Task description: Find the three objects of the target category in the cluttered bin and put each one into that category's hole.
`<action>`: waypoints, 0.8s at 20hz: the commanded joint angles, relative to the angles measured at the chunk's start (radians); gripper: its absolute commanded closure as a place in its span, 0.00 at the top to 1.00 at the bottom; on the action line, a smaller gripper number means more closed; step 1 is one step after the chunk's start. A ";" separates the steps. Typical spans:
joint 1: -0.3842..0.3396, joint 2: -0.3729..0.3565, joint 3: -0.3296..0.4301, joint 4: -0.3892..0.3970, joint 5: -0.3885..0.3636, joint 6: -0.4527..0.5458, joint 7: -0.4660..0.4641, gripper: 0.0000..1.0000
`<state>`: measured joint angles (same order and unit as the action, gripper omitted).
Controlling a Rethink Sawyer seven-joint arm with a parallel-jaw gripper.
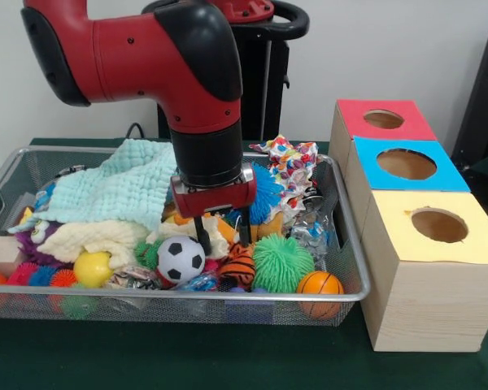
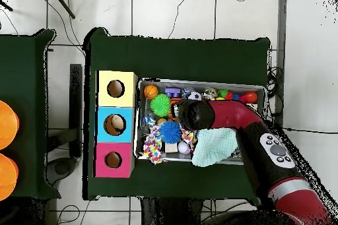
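A red and black robot arm reaches down into a wide, shallow silver wire-mesh basket (image 1: 342,296) crammed with toys. Its pincer (image 1: 224,237) has two thin black fingers (image 1: 203,236) spread apart, their tips down among the clutter. Between the tips sits soft white and orange material; whether the fingers touch or pinch anything cannot be told.

Just below the pincer in the front view lies a small orange soft toy with black tiger stripes (image 1: 241,266), partly buried. Beside it are a black-and-white soccer-patterned ball (image 1: 180,258) and a green spiky rubber puff ball (image 1: 283,263). A pale mint crinkled cloth (image 1: 118,191) drapes over the pile beside the arm.

Well apart from the pincer, outside the basket, stands a pale wooden box with a red top and a round hole (image 1: 383,119); it looks empty.

From overhead, the arm hides the pincer completely.
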<state>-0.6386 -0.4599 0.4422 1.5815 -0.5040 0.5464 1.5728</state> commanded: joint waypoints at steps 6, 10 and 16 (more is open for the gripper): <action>0.015 0.098 0.048 -0.028 -0.058 -0.033 -0.069 1.00; 0.029 0.096 0.048 -0.039 -0.052 -0.023 -0.063 1.00; 0.057 0.089 0.048 -0.057 -0.034 -0.001 -0.044 1.00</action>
<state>-0.6131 -0.4195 0.4421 1.5711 -0.5050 0.5462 1.5728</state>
